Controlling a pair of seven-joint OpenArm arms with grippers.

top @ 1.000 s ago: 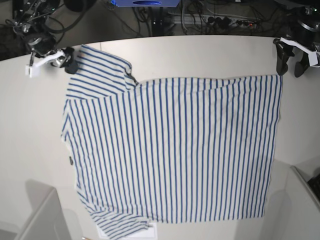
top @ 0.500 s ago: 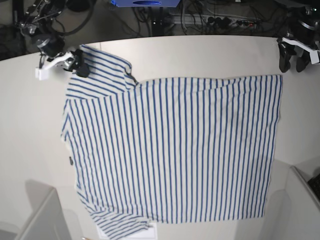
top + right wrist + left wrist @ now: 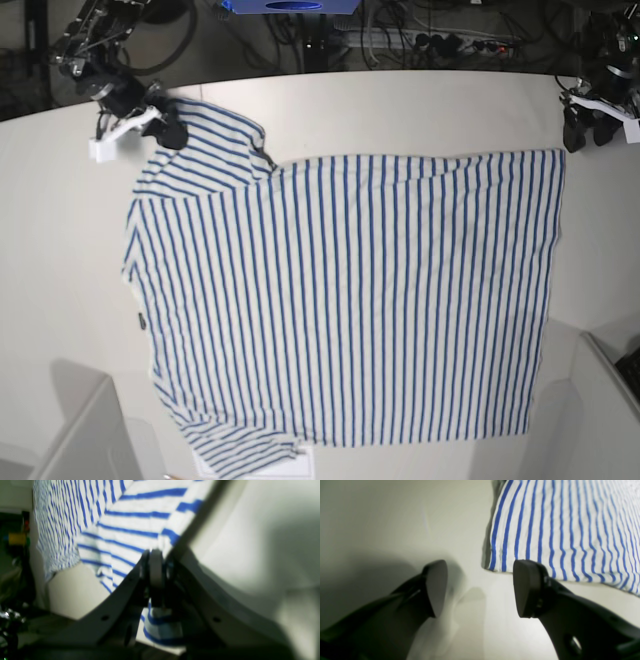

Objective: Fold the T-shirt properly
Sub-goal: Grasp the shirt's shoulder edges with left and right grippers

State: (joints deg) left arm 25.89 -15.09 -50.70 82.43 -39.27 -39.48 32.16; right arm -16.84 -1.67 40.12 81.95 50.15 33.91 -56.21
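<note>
The T-shirt (image 3: 350,300) is shown spread flat on the table (image 3: 60,260), its body covering most of the surface and one sleeve reaching toward the far left corner in the base view. At that corner the right tool (image 3: 168,128) is seen closed on the sleeve's edge; in the right wrist view the jaws are pressed together with striped cloth (image 3: 140,530) pinched between them. At the far right of the base view the left tool (image 3: 588,128) is held just beyond the hem corner, its jaws apart and empty; in the left wrist view the hem corner (image 3: 495,567) lies just ahead of the tool (image 3: 480,590), untouched. A risk is judged as follows: if the pinched sleeve is lifted while the opposite corner is unheld, the cloth may drag, bunch or skew, and a shallow pinch may slip.
</note>
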